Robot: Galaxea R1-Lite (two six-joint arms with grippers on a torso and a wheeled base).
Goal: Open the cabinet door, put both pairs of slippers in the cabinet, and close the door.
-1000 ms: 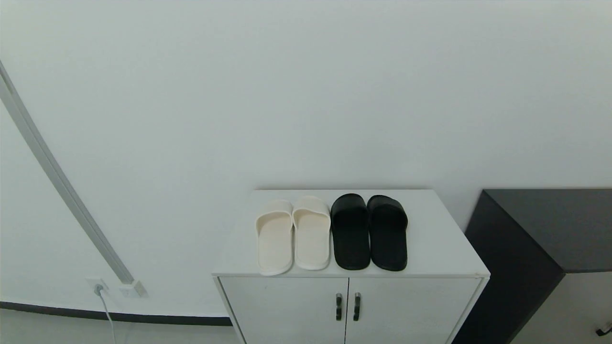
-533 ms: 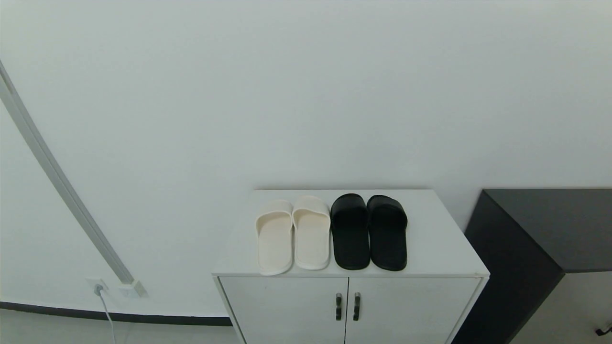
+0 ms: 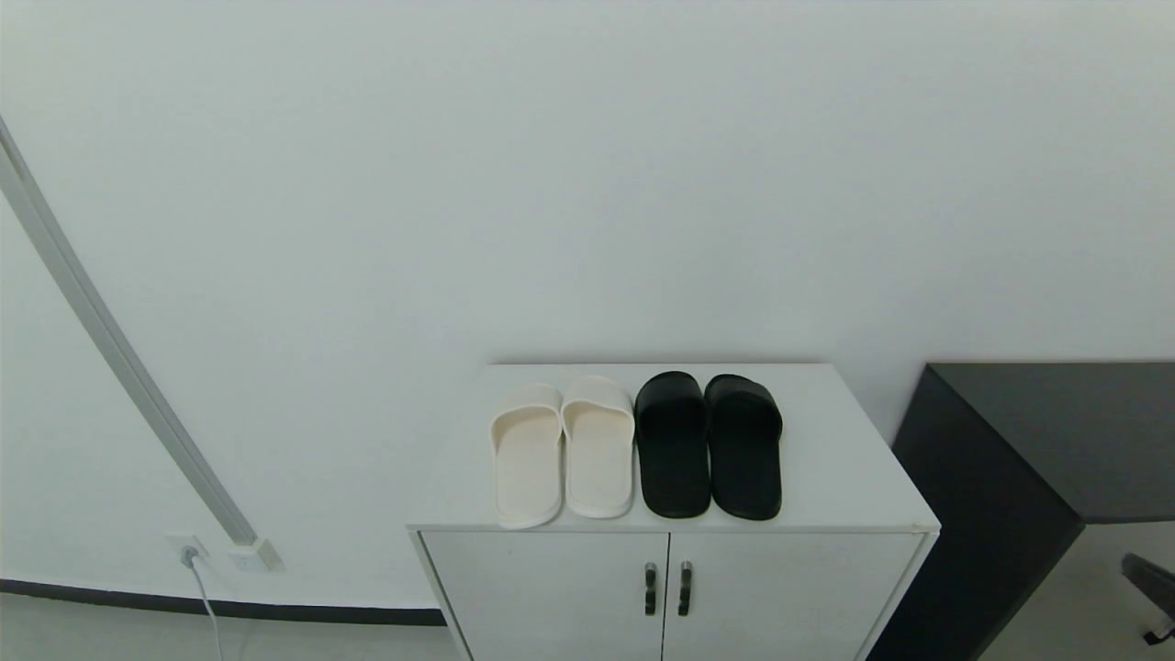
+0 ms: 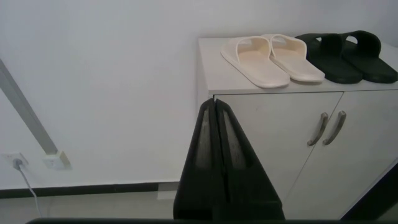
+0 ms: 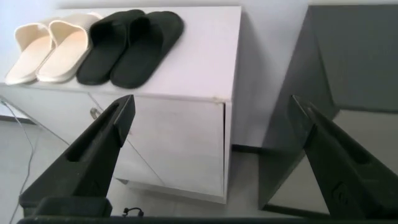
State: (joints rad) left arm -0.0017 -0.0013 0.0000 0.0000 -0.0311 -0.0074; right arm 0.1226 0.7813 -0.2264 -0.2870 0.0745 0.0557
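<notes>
A pair of cream slippers (image 3: pixel 562 454) and a pair of black slippers (image 3: pixel 709 447) lie side by side on top of the white cabinet (image 3: pixel 844 468). Its two doors are closed, with dark handles (image 3: pixel 667 588) at the centre seam. My left gripper (image 4: pixel 214 104) is shut with nothing in it, low and to the left of the cabinet front, well short of the handles (image 4: pixel 328 127). My right gripper (image 5: pixel 211 102) is open wide and empty, off the cabinet's right front corner, with the black slippers (image 5: pixel 127 46) and cream slippers (image 5: pixel 50 53) beyond it.
A dark grey cabinet (image 3: pixel 1010 477) stands close on the right of the white one. On the wall to the left are a slanted cable duct (image 3: pixel 110 340) and a socket with a plugged cable (image 3: pixel 188 554). Bare floor lies left of the cabinet.
A dark part of my right arm has come into the head view at the lower right edge. The slippers and doors have not moved.
</notes>
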